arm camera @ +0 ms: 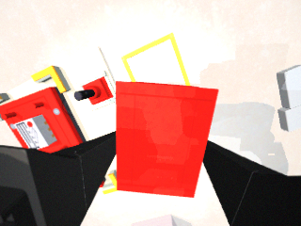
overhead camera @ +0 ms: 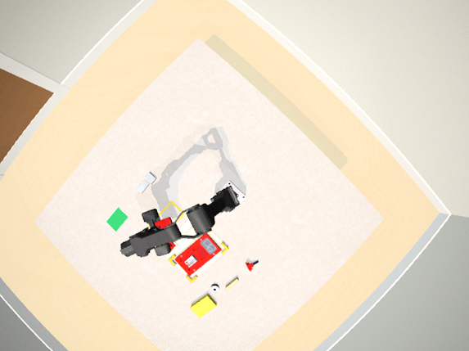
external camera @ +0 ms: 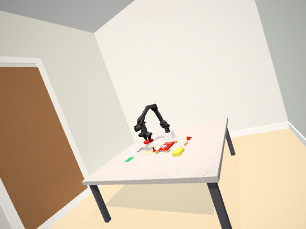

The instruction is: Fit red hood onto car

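Note:
The red hood (overhead camera: pixel 162 223) (external camera: pixel 148 141) (arm camera: pixel 162 138) is held in my gripper (external camera: pixel 148 140) (arm camera: pixel 159 139), which is shut on its two sides. The hood is up off the table, above and beyond the yellow outline, with its flat roof facing the wrist camera. The red chassis (overhead camera: pixel 198 252) (external camera: pixel 167 146) (arm camera: pixel 66 120) sits in its jig with yellow corner pieces. The engine block (overhead camera: pixel 190 260) (external camera: pixel 163 146) (arm camera: pixel 35 134) is on its deck, a light block with a grey part. Pale peg tips show near it. The hood's corner holes are hidden.
A small red part with a black stick (external camera: pixel 154 150) (arm camera: pixel 98 91) stands beside the chassis. A yellow outline (overhead camera: pixel 164 209) (arm camera: pixel 184 68) and grey blocks (overhead camera: pixel 146 181) (arm camera: pixel 290 99) lie nearby. A yellow block (overhead camera: pixel 203 305) (external camera: pixel 178 152) and a green square (overhead camera: pixel 117 219) (external camera: pixel 129 159) are farther off.

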